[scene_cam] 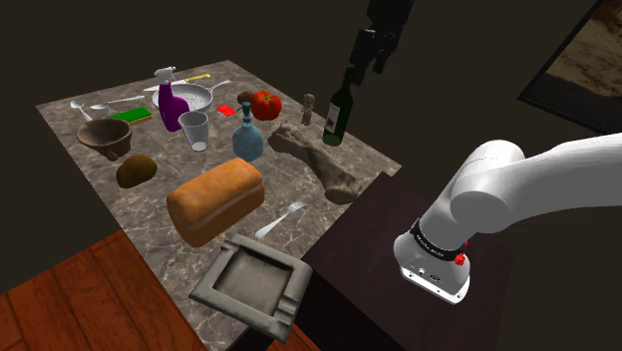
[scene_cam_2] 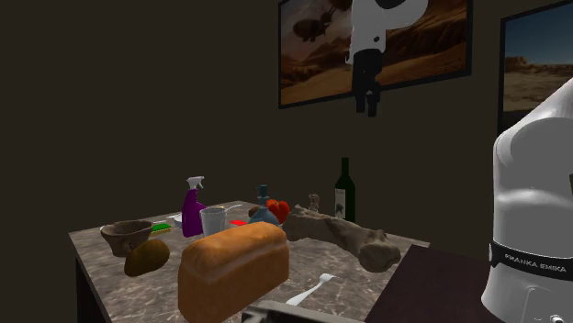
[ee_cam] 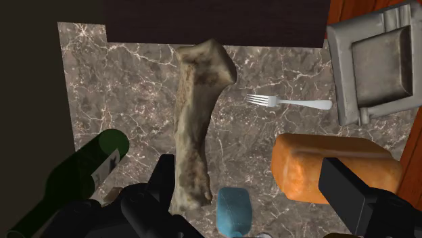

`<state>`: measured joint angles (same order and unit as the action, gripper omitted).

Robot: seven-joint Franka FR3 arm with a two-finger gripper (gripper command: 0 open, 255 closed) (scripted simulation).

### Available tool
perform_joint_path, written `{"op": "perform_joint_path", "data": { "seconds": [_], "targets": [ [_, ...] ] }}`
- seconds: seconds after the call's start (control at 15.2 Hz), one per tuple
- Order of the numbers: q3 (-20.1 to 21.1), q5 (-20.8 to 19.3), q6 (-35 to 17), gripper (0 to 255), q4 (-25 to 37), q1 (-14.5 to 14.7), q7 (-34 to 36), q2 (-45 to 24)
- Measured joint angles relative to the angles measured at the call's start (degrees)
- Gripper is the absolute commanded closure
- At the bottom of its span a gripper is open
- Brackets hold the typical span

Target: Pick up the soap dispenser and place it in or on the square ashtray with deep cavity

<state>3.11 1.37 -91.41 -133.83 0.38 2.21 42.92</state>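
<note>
Soap dispenser far below raised hand, seemingly between spread fingers

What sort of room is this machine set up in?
Probably a room in a home, maybe a dining room: a marble-topped table holding a bread loaf and a wine bottle, framed landscape pictures hanging behind, and a wooden floor.

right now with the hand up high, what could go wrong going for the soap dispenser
1. The soap dispenser stands close between the cup and the bone; the open hand may knock one descending.
2. The bread loaf lies between it and the ashtray; a low carry could clip it.
</note>
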Motion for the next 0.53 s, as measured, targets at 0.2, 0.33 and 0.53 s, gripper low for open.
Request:
{"op": "perform_joint_path", "data": {
  "seconds": [0.2, 0.33, 0.53],
  "targets": [
    [0.39, 0.01, -1.91, 0, 0.44, -0.01, 0.32, -2.44],
    [0.97, -0.06, -4.77, 0, 1.07, -0.06, 0.77, -6.08],
    [1.96, -0.24, -8.94, 0, 2.13, -0.09, 1.72, -11.54]
  ]
}}
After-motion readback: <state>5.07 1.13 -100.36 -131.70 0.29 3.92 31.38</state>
